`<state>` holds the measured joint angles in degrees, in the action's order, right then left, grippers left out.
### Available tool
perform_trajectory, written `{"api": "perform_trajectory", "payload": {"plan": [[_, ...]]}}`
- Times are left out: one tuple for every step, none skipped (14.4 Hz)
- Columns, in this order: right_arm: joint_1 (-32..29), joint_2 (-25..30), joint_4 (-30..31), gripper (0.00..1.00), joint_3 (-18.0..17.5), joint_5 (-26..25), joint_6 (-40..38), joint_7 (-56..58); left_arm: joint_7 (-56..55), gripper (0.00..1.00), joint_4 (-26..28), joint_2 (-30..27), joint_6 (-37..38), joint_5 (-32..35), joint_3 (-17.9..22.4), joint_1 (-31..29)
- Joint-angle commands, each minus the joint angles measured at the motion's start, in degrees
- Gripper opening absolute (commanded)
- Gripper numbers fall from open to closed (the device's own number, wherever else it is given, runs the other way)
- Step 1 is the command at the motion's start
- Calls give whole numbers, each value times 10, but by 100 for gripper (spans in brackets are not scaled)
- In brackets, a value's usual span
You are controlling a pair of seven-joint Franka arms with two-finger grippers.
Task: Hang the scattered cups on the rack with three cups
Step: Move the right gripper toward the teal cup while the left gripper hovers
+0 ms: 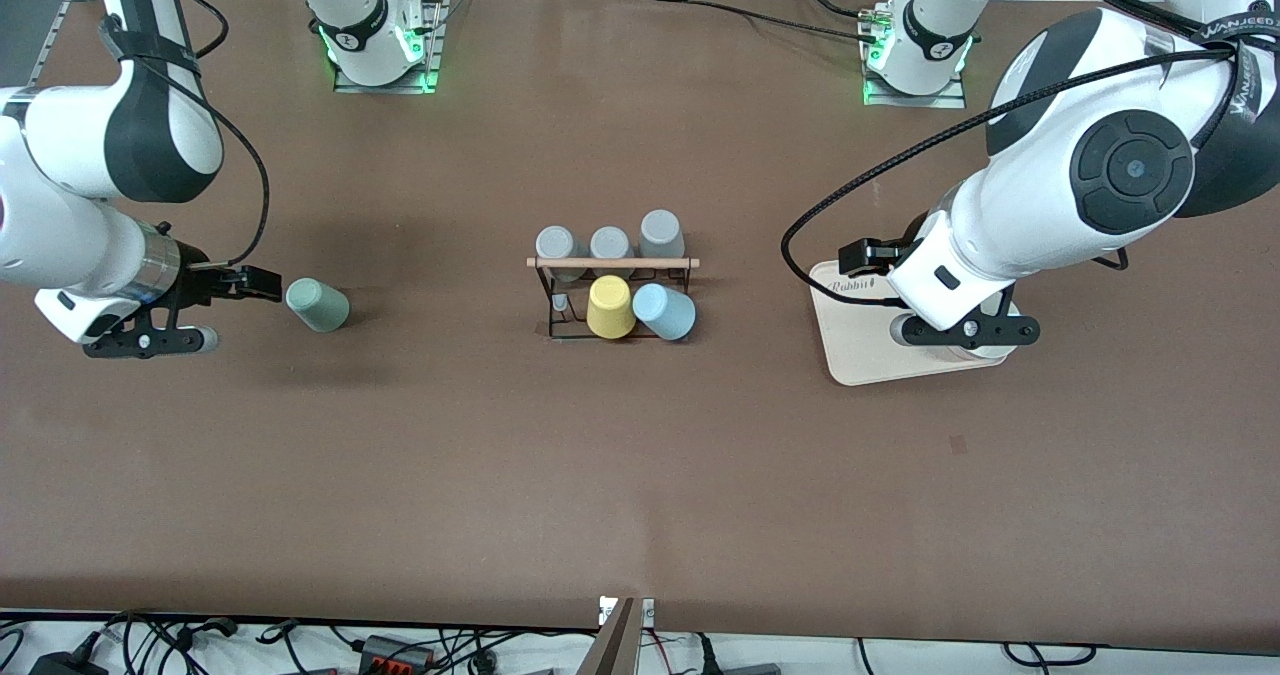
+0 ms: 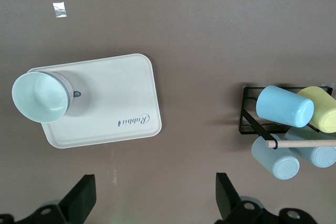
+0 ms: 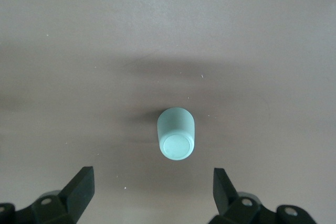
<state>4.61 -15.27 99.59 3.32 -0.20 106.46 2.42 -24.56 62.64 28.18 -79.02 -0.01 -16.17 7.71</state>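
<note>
A pale sage-green cup [image 1: 318, 305] stands upside down on the table toward the right arm's end, its base turned to my right gripper [image 1: 250, 283]. That gripper is open and empty, still well above the table and short of the cup. In the right wrist view the cup [image 3: 177, 133] is ahead of the open right gripper [image 3: 152, 190]. The black wire rack [image 1: 612, 263] with its wooden rod stands mid-table. A light blue cup [image 1: 665, 312] sits tilted on its nearer side, also seen in the left wrist view [image 2: 285, 106]. My left gripper [image 1: 870, 253] is open and empty over the cream tray; its own view shows it open [image 2: 156, 200].
A yellow cup [image 1: 610, 307] sits on the rack beside the light blue one. Three grey cups [image 1: 610, 245] sit on the rack's side away from the front camera. The cream tray [image 1: 850, 345] lies toward the left arm's end, with a grey cup [image 2: 42, 97] with a pale inside on it.
</note>
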Motion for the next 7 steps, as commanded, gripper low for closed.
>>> {"api": "perform_trajectory", "payload": {"plan": [[-2,20,66,100,2,-9,51,1,7,100,5,-6,-11,-1,-1,-1],[-3,20,91,100,3,-9,76,1,7,100,5,-6,-11,-1,-1,-1],[-3,20,112,100,3,-9,98,0,7,100,5,-5,-12,-1,-1,-1],[-4,18,137,100,4,-9,127,-1,7,100,5,-5,-12,-1,0,-1],[-5,18,162,100,4,-10,159,0,8,100,5,-5,-12,-1,0,-1],[-5,18,188,100,5,-10,193,-1,8,100,5,-5,-12,-1,0,-1],[-9,17,208,100,5,-10,220,-1,8,100,5,-5,-16,-1,1,-1]]}}
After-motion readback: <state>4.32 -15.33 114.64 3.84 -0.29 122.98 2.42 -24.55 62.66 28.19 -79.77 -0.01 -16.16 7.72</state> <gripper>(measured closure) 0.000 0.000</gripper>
